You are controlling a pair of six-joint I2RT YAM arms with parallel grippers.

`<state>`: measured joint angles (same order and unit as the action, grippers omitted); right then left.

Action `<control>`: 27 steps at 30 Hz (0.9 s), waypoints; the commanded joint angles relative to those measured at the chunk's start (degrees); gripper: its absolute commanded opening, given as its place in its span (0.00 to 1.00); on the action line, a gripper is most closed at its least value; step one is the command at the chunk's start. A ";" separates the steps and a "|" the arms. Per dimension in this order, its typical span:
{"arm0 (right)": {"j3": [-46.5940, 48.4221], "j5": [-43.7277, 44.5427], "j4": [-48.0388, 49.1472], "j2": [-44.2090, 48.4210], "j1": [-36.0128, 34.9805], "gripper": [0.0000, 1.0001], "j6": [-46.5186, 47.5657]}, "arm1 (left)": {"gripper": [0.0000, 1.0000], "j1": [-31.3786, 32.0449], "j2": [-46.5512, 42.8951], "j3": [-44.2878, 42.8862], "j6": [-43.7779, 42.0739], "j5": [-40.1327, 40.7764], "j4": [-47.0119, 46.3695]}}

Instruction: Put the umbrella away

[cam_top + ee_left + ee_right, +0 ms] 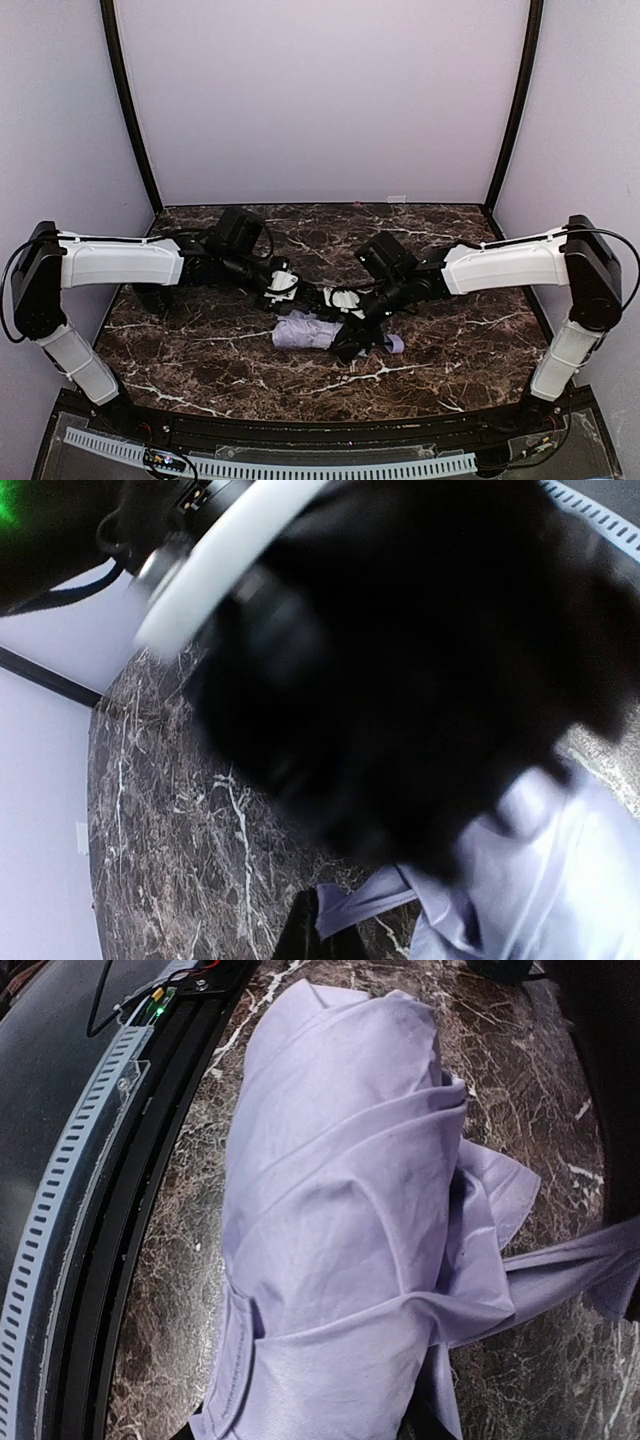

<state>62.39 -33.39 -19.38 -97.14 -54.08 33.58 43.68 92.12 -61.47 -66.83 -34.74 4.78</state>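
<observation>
The umbrella [308,333] is held folded in a pale lavender bundle above the middle of the marble table [470,340], its small handle [396,343] pointing right. My right gripper [350,340] is shut round the bundle. In the right wrist view the fabric [340,1210] fills the space between the fingers [418,1427]. A lavender strap [570,1260] runs taut from the bundle to my left gripper [300,298]. That gripper [320,935] is shut on the strap's end [400,895]. The right arm's blurred black wrist [420,680] hides most of the left wrist view.
A black rail with a perforated white strip [300,467] runs along the table's near edge, close beside the umbrella [70,1160]. A small board with a green light [155,1000] sits on it. Pale walls close the back and sides.
</observation>
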 commanded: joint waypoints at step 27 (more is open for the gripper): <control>-16.30 32.88 6.16 -2.27 -15.37 0.00 8.86 | 0.00 0.69 21.27 1.39 17.85 22.18 -38.50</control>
<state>48.64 0.51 -4.03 -98.17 -66.61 39.94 45.91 113.38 -57.41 -48.25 -23.05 -21.37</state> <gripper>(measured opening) 0.349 0.009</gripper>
